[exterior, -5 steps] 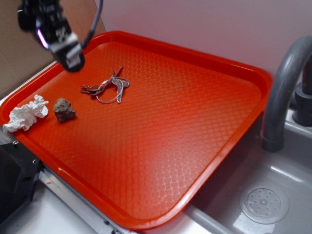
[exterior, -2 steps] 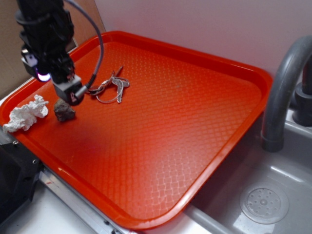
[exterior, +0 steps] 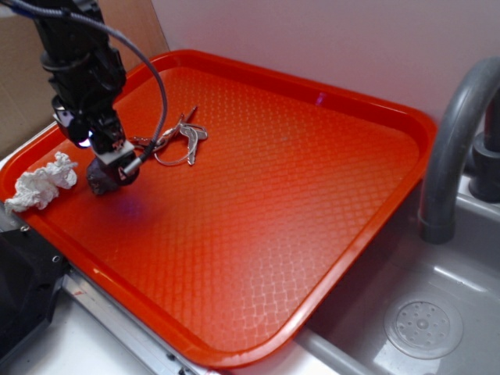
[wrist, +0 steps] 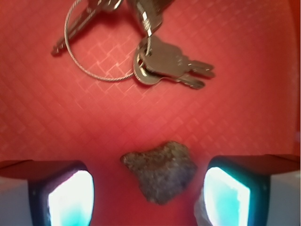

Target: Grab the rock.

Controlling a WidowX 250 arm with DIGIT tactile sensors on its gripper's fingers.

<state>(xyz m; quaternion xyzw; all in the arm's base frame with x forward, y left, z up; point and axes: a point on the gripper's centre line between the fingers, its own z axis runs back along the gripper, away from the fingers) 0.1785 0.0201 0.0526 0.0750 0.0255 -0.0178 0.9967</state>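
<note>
The tool (wrist: pixel 149 190) hangs low over the left part of the orange tray (exterior: pixel 312 234), its jaws spread wide on either side of the rock (wrist: pixel 160 170) and holding nothing. In the wrist view a gap shows between the rock and each finger (wrist: pixel 70 195). The rock (exterior: pixel 100 181) lies on the tray just beside the crumpled tissue (exterior: pixel 41 184). The bunch of keys (wrist: pixel 141 42) lies near the rock, apart from it.
</note>
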